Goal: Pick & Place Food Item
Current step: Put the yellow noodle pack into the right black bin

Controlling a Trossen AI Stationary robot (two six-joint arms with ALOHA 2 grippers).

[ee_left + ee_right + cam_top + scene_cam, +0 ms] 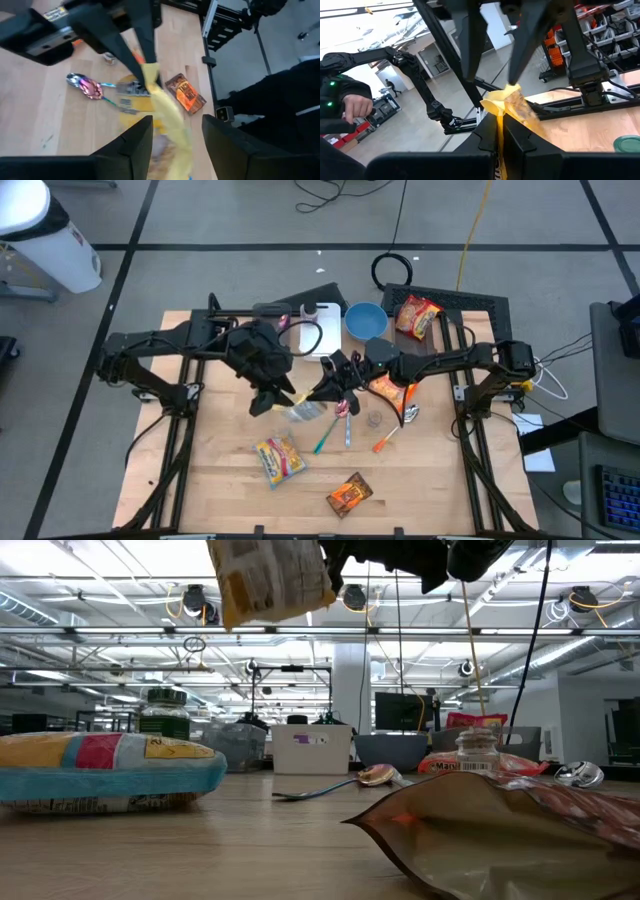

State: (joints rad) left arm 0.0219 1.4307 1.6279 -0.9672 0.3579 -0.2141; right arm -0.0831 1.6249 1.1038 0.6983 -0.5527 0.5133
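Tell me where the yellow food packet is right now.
The yellow packet is off the table near its middle in the high view, between the two arms: the right tool is shut on it, and the left tool stands open around it.

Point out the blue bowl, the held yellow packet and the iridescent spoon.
blue bowl (366,320): high view, middle of its inside.
yellow packet (512,106): right wrist view, crumpled top.
iridescent spoon (88,86): left wrist view, its bowl.

Even overhead light, high view sharp, soft shadows on worktop (220,490). Low view: ceiling lamps (195,602) glare, near foil pouch (500,830) soft-focus. Left wrist view: yellow packet (167,117) motion-blurred. Right wrist view: background washed out bright.
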